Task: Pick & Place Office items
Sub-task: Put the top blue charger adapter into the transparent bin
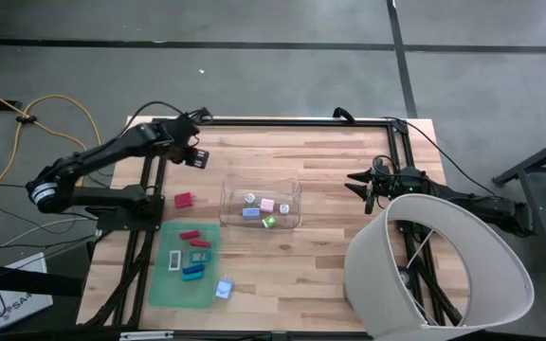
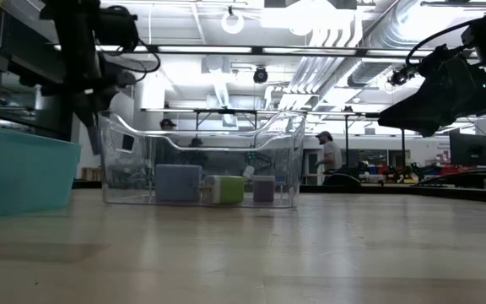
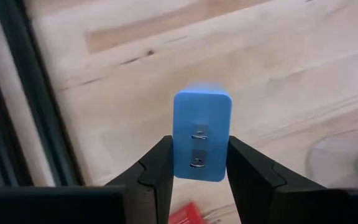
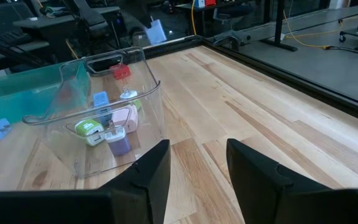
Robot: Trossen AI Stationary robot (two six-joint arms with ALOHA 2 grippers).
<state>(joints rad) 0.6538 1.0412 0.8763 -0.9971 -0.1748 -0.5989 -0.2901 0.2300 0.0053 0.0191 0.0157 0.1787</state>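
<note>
While the right gripper [image 4: 194, 165] waited with fingers apart beside the clear bin [image 1: 292, 194], we had the left gripper [image 3: 199, 163] clamped on a blue block [image 3: 202, 134], raised over bare wood just off the bin's left end. We judged it mid-carry; next move called for centring above the bin, then letting go.

The wooden table [image 1: 330, 180] is holding a clear bin [image 1: 261, 204], a green bin [image 1: 184, 265] and a red piece [image 1: 183, 200].
</note>
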